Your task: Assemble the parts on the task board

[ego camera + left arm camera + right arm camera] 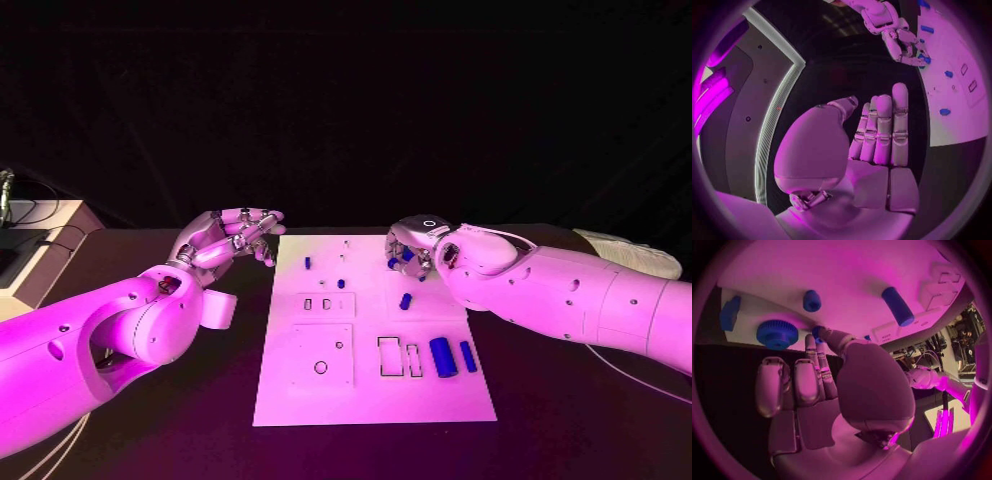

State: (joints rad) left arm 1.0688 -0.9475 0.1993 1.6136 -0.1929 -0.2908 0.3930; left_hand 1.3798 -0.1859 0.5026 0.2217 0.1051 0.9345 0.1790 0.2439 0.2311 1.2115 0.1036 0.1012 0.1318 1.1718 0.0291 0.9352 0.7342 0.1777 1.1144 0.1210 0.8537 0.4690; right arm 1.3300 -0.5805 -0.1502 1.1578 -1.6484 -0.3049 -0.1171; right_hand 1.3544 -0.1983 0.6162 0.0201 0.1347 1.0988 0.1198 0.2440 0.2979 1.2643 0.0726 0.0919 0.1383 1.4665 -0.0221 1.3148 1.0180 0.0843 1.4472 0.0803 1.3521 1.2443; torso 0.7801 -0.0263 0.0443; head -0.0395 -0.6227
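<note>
The task board (375, 390) lies in the middle of the black table (577, 420). The left hand (231, 238) hovers just off the board's far left corner, fingers loosely bent and grasping nothing. The right hand (414, 243) is over the board's far right area, thumb and a fingertip pinching a small blue part (817, 333); two blue cylinders (444, 357) lie near the right edge and a blue gear (776, 334) near the far edge.

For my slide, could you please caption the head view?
Both hands, left hand and right hand, flank the task board.

Black table (577, 420); pale box (43, 250) at its left edge.
</note>
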